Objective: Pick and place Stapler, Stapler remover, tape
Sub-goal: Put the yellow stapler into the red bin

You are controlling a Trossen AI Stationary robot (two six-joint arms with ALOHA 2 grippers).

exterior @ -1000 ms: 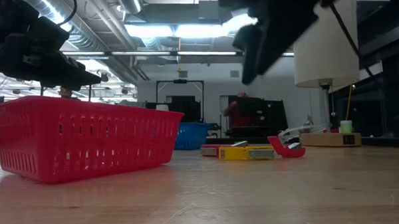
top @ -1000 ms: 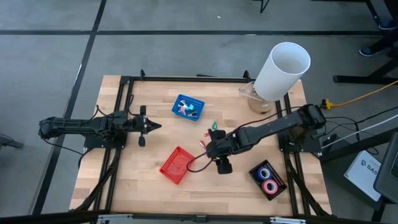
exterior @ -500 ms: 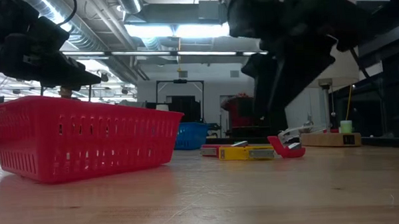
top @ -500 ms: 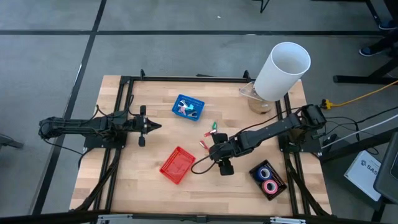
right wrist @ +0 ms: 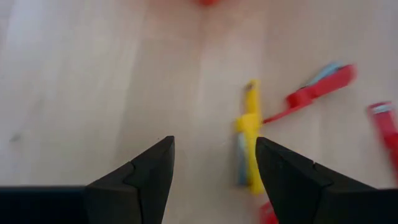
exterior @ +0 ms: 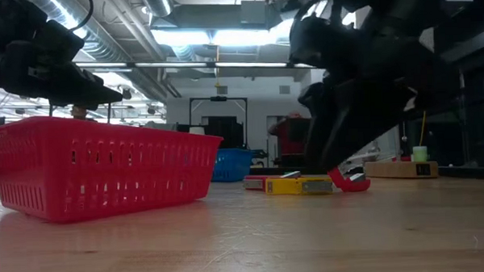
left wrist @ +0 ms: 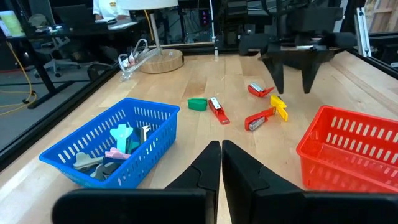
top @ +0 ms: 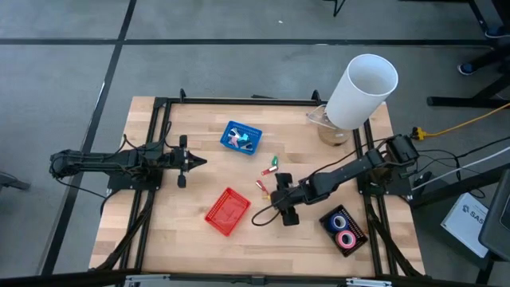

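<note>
High view from above: a wooden bench [top: 183, 239] carries two dark arms. Near the middle, the right gripper [top: 279, 189] reaches in from the right side with its fingers [right wrist: 149, 171] spread apart and empty. Just beside those fingers lie the small staplers: a yellow stapler [right wrist: 250, 143] sits right in front of the right-hand finger, with a red stapler [right wrist: 317, 87] angled next to it, touching it at one end. Neither is between the fingers. More small red and green pieces [top: 272, 162] lie a little beyond the yellow stapler, toward the blue basket [top: 241, 137].

A red basket [top: 226, 211] sits empty just to the left of the gripper, with bare wood between them. A black tray holding the tape [top: 343, 228], one blue roll and one pink, rests near the bench's front right corner, in front of the right arm. A tall white cylinder [top: 360, 89] stands at the far right corner.

Well apart from the staplers, the left gripper [top: 194, 162] waits near the left side, fingers pressed together on nothing.
</note>
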